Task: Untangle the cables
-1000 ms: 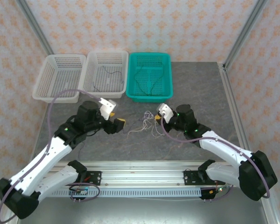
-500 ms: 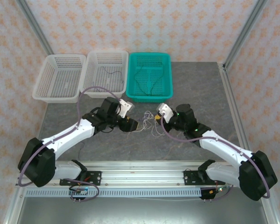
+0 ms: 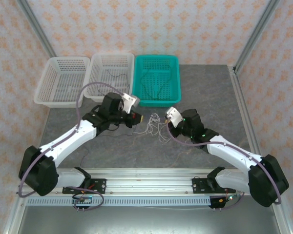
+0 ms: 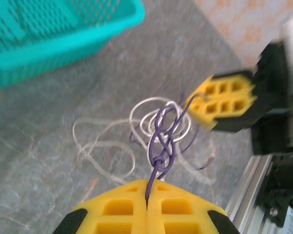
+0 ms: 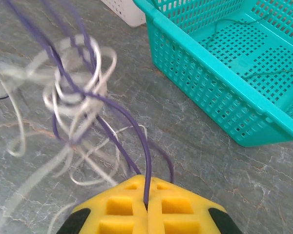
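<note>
Notably, both grippers were found closed on the same strand. In the left wrist view, the left gripper [image 4: 146, 197] had its yellow pads closed with no gap, pinching the purple cable [image 4: 161, 141] where it entered the seam between them. From there the strand ran up into a knot wound through loops of the whitish cable [image 4: 112, 148]. The right gripper [image 4: 223, 101] stood just beyond that knot.

In the right wrist view, the right gripper [image 5: 146, 197] was likewise closed, its pads clamped on the purple cable [image 5: 118, 139]. That strand rose into the whitish cable [image 5: 80, 92], whose loose loops trailed down towards the table [image 5: 205, 161].

From above, the left gripper [image 3: 138, 118] and right gripper [image 3: 165, 124] faced each other near the middle of the table [image 3: 210, 97], with the tangle of cables [image 3: 154, 127] between them, near the front wall of the teal basket [image 3: 156, 58]. A thin wire [image 3: 154, 87] lay inside that basket. Another thin dark wire [image 3: 111, 78] lay in the middle white basket [image 3: 112, 55]. The left white basket [image 3: 68, 59] stood beside it.
</note>
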